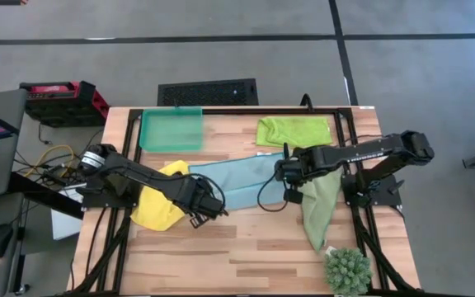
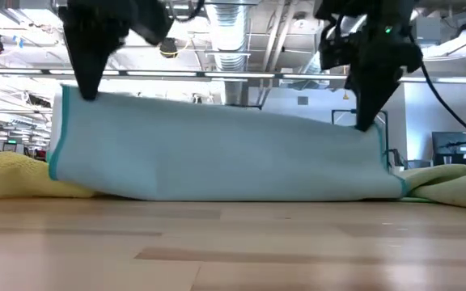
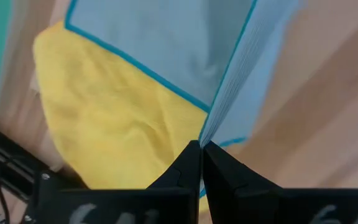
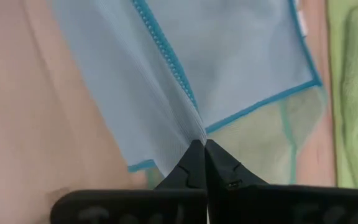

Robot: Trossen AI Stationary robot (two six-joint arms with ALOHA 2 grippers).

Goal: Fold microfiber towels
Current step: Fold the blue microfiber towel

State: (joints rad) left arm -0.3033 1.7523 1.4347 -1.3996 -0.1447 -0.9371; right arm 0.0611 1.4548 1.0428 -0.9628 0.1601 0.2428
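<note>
From where I stand, the yellow towel (image 1: pixel 157 208) lies crumpled at the left of the bench (image 1: pixel 246 247), partly under the light blue towel (image 1: pixel 236 180). The left end effector (image 1: pixel 205 213) is pinched tight on one corner of that blue towel, lifting it. The towel stretches between the arms, its lower edge resting on the wood. The right end effector (image 1: pixel 289 173) is clamped on the other corner. The sage green towel (image 1: pixel 320 210) lies just beside it, and the lime green towel (image 1: pixel 293 130) sits farther back.
</note>
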